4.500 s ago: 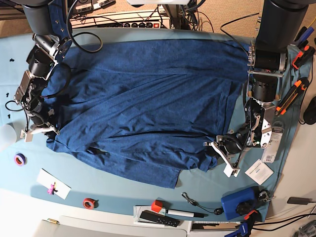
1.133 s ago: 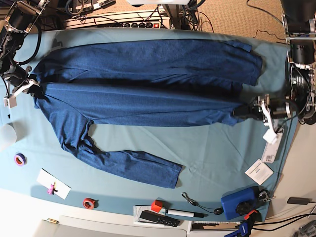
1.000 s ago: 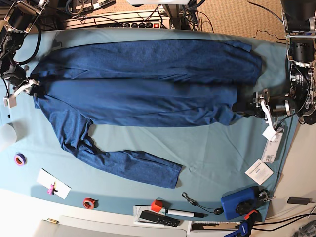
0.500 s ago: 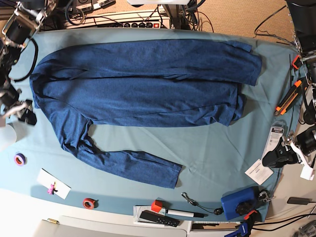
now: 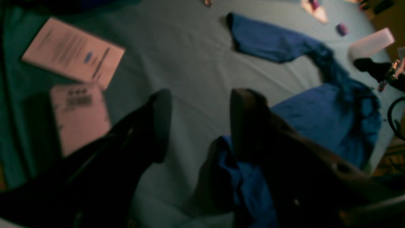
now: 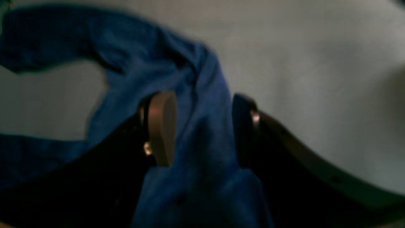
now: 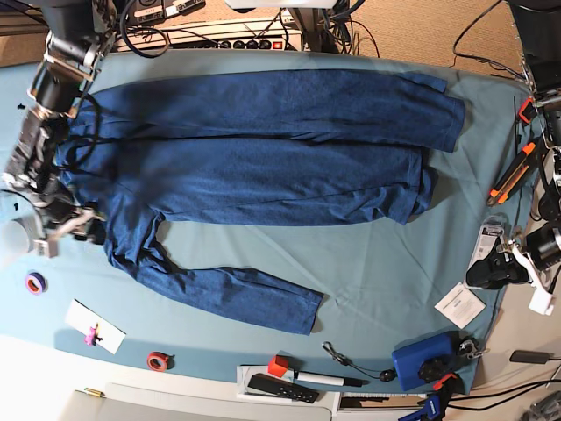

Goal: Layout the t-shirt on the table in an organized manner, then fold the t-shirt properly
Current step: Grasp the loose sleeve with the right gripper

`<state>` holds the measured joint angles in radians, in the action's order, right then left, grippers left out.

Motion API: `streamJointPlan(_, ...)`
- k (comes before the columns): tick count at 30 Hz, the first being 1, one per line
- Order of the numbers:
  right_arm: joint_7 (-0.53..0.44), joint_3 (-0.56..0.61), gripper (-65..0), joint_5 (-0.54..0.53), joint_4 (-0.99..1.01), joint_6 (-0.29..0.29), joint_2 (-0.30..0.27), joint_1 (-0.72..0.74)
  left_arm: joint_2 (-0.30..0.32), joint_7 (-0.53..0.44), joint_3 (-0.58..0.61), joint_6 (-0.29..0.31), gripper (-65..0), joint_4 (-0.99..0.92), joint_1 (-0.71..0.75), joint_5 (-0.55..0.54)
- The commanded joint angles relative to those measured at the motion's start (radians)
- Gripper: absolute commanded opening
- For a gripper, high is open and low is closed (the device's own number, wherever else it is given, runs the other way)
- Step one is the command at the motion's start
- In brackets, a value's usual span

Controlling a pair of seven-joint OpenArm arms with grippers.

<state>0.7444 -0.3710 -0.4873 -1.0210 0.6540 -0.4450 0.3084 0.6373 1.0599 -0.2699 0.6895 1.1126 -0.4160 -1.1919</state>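
Navy shirt (image 7: 263, 149) lies spread across the teal counter (image 7: 386, 254). At 9 o'clock in the base view, the right end effector (image 6: 199, 126) stands apart, cloth between its fingers, unpinched. At 4 o'clock, the left end effector (image 5: 197, 123) gapes empty beside paper tags (image 5: 72, 53), clear of the shirt's edge.

No text can be read in any view. Near the bench edge, the white card (image 7: 459, 305) and the narrow white tag (image 7: 483, 249) carry dark print, but it is too small in the base view and blurred in the left wrist view. The white paper (image 7: 95, 326) with a pink mark shows no legible words.
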Motion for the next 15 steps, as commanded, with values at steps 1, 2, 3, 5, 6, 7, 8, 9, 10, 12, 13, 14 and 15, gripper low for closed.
streamJointPlan(1,-0.042,0.011,-36.9,-0.006,0.025,0.002,-0.026,0.046,0.023,-0.021,-0.008,0.007,-34.5,0.015,-0.027,-0.02)
streamJointPlan(2,-0.056,0.021,-36.9,-0.005,0.074,0.002,-0.026,0.071,0.023,-0.021,-0.008,0.007,-34.5,0.015,-0.027,-0.016)
streamJointPlan(3,-0.069,0.025,-36.9,-0.001,0.12,0.002,-0.026,0.097,0.023,-0.021,-0.008,0.007,-34.5,0.015,-0.027,-0.015)
streamJointPlan(5,-0.092,0.025,-36.9,0.013,0.203,0.002,-0.026,0.15,0.023,-0.021,-0.008,0.007,-34.5,0.015,-0.027,-0.015)
streamJointPlan(6,-0.103,0.024,-36.9,0.022,0.239,0.002,-0.026,0.177,0.022,-0.021,-0.008,0.007,-34.5,0.015,-0.027,-0.016)
streamJointPlan(7,-0.114,0.024,-36.9,0.038,0.27,0.002,-0.026,0.201,0.023,-0.021,-0.008,0.007,-34.5,0.015,-0.027,-0.015)
streamJointPlan(8,-0.129,0.024,-36.9,0.055,0.299,0.003,-0.026,0.226,0.023,-0.021,-0.008,0.007,-34.5,0.015,-0.027,-0.015)
streamJointPlan(9,-0.141,0.024,-36.9,0.068,0.323,0.002,-0.026,0.245,0.022,-0.021,-0.008,0.007,-34.5,0.015,-0.027,-0.015)
streamJointPlan(10,-0.151,0.024,-36.9,0.077,0.345,0.002,-0.026,0.265,0.022,-0.021,-0.008,0.007,-34.5,0.015,-0.027,-0.015)
streamJointPlan(12,-0.163,0.024,-36.9,0.105,0.386,0.002,-0.026,0.298,0.022,-0.021,-0.008,0.007,-34.5,0.015,-0.027,-0.015)
streamJointPlan(13,-0.169,0.024,-36.9,0.12,0.404,0.0,-0.025,0.311,0.022,-0.021,-0.008,0.007,-34.5,0.015,-0.027,-0.015)
streamJointPlan(14,-0.175,0.024,-36.9,0.135,0.423,-0.01,-0.025,0.32,0.022,-0.021,-0.008,0.007,-34.5,0.015,-0.027,-0.015)
streamJointPlan(15,-0.183,0.024,-36.9,0.149,0.442,-0.025,-0.024,0.326,0.022,-0.021,-0.008,0.007,-34.5,0.015,-0.027,-0.015)
